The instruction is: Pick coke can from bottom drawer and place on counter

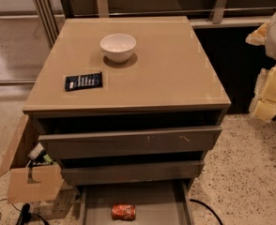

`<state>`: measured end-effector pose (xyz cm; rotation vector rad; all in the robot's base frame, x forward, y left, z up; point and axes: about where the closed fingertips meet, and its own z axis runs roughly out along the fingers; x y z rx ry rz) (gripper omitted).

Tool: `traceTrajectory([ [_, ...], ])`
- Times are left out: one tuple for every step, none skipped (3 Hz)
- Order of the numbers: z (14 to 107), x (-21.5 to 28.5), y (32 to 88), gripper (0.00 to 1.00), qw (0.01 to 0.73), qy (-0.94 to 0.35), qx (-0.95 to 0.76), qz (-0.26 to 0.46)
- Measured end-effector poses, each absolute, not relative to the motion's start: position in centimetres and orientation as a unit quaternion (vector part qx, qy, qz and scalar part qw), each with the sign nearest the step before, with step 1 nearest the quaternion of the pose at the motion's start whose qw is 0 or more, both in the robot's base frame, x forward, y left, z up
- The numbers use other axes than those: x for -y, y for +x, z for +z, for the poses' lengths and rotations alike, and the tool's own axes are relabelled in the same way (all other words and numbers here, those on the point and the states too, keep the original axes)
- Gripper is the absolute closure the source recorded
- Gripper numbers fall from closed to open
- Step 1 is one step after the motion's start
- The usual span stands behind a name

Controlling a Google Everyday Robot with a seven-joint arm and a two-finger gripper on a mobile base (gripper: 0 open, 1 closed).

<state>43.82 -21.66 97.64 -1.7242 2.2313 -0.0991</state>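
The small red-orange coke can [123, 212] with white script lies on its side in the shallow grey bottom drawer [152, 200]. The drawer is pulled out at 6 o'clock of the cabinet, and the can rests on its flat floor, left of centre and clear of the side walls.

On the glossy beige-tan counter [166, 69], a round white bowl [118, 53] sits towards 11 o'clock and a flat dark blue-black packet [83, 81] at 9 o'clock.

The two taller scuffed drawers [128, 142] stand slightly open, their insides dark.

An open brown cardboard box [32, 184] at 8 o'clock holds small items.

The pale white-and-yellow gripper [271, 97] hangs at 3 o'clock, well apart from the can; it is released.
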Motion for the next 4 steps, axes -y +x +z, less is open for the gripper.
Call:
traceTrajectory([
  [97.6, 21.7, 43.8, 0.0, 0.159, -0.603, -0.781, -0.035],
  [97.3, 21.3, 43.8, 0.0, 0.168, -0.599, -0.782, -0.023],
  [95.7, 19.9, 43.7, 0.0, 0.192, -0.593, -0.781, 0.022],
  [91.8, 17.2, 43.3, 0.0, 0.216, -0.585, -0.778, 0.078],
])
